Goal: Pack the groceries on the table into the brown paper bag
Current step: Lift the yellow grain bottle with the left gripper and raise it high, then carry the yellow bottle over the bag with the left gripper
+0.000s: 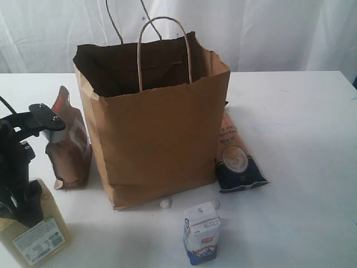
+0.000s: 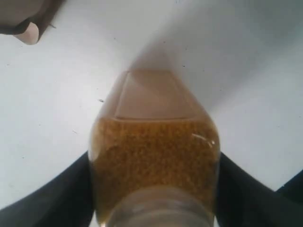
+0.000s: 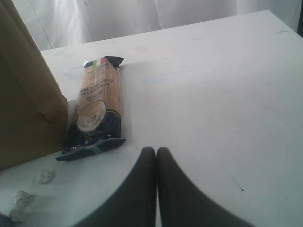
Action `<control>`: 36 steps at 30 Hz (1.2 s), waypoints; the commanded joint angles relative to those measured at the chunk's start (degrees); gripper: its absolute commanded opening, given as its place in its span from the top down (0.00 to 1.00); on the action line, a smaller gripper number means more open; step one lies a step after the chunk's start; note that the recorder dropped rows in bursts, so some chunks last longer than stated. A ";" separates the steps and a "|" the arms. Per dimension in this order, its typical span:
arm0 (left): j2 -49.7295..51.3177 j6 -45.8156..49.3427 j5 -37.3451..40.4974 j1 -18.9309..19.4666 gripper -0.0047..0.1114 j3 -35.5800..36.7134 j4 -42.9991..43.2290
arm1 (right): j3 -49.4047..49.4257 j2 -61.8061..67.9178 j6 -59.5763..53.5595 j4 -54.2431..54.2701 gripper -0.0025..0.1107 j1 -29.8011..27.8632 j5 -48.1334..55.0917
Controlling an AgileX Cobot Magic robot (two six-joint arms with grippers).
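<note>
The brown paper bag (image 1: 159,134) stands open in the middle of the white table (image 1: 301,139). At the table's near left, my left gripper (image 1: 22,204) is shut on the neck end of the yellow grain bottle (image 1: 36,231); in the left wrist view the bottle (image 2: 154,156) fills the gap between the black fingers (image 2: 47,198). The dark-brown pouch (image 1: 70,145) leans at the bag's left side. Right of the bag lies the orange-navy packet (image 1: 234,159) (image 3: 94,113). The white-blue carton (image 1: 202,231) stands in front. My right gripper (image 3: 155,152) is shut and empty. The jar and can are hidden.
Small crumpled white bits (image 1: 165,204) (image 3: 45,176) lie on the table by the bag's front corner. A corner of the pouch (image 2: 28,19) shows beyond the bottle. White curtains hang behind the table's far edge. The bag wall (image 3: 23,104) stands beside the packet.
</note>
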 commanded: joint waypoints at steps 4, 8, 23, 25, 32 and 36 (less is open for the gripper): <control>-0.59 -3.00 2.37 -0.38 0.31 -0.18 -1.42 | 0.06 -0.38 -0.04 -0.18 0.98 -0.16 -0.70; -0.59 -3.78 2.47 -0.38 0.31 -0.18 -1.54 | 0.06 -0.38 -0.04 -0.18 0.98 -0.16 -0.70; -0.59 -4.18 -5.38 -0.38 0.43 6.48 -0.92 | 0.06 -0.38 -0.04 -0.18 0.98 -0.16 -0.70; -0.59 -4.29 -5.38 -0.38 0.66 6.48 -0.92 | 0.06 -0.38 -0.04 -0.18 0.98 -0.16 -0.70; -2.41 -5.88 7.73 -0.38 0.96 -1.16 2.34 | 0.06 -0.38 -0.04 -0.18 0.98 -0.16 -0.70; -8.25 -7.60 16.51 -0.27 0.96 -15.43 2.53 | 0.06 -0.38 -0.04 -0.18 0.98 -0.16 -0.70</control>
